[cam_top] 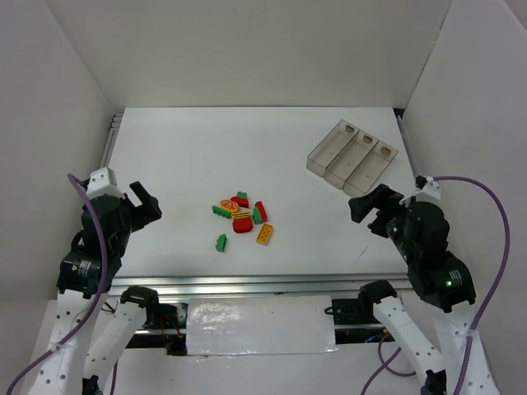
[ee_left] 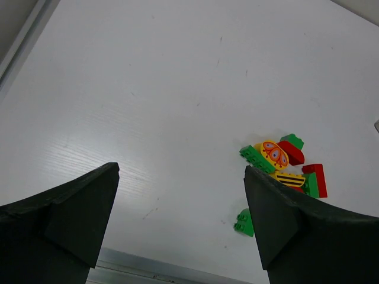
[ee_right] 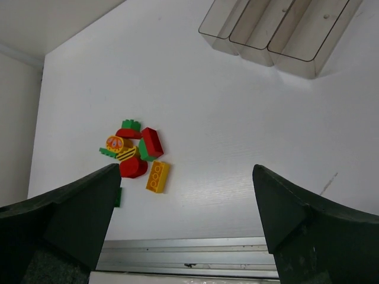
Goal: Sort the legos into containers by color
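While both jaws gape, gripping nothing, we see the legos (ee_left: pixel 273 155) clustered ahead-right of the left gripper (ee_left: pixel 182 171), one green brick (ee_left: pixel 244 222) seemingly apart; the containers (ee_right: pixel 254 56) lie ahead of the right gripper (ee_right: pixel 185 168).

Bright even overhead light, soft sheen on bench (ee_left: pixel 148 89) left of the legos (ee_left: pixel 278 163), short faint shadows, left end effector (ee_left: pixel 182 170) dark, slightly soft

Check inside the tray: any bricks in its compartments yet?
None: all three compartments of the tray show bare floors from above. The legos lie clustered on the table. Nothing covers the tray.
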Action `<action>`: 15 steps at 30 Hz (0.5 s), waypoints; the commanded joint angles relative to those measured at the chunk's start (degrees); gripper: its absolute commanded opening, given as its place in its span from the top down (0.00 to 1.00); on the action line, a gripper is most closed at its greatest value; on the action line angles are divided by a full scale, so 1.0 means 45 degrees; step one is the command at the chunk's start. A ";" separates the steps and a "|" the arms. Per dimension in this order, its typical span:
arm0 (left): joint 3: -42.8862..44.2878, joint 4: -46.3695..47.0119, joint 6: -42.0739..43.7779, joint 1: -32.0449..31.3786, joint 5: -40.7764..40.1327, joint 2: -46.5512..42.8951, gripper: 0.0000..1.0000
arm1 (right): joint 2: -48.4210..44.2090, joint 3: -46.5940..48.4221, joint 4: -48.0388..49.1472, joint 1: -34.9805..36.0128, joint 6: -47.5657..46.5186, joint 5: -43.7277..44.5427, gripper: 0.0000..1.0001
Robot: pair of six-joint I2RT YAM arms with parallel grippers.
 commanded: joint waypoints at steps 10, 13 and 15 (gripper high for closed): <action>-0.0069 0.0477 -0.0087 -0.0052 0.0273 0.0216 0.00 | 0.2946 -0.1418 0.2295 0.2912 0.2901 0.0690 0.00; -0.0069 0.0477 -0.0048 -0.0052 0.0312 0.0255 0.00 | 0.5230 -0.0973 0.2569 0.5980 0.4096 0.3145 0.00; -0.0089 0.0497 0.0010 -0.0032 0.0390 0.0256 0.01 | 0.7279 -0.0562 0.2551 0.7287 0.4917 0.3993 0.00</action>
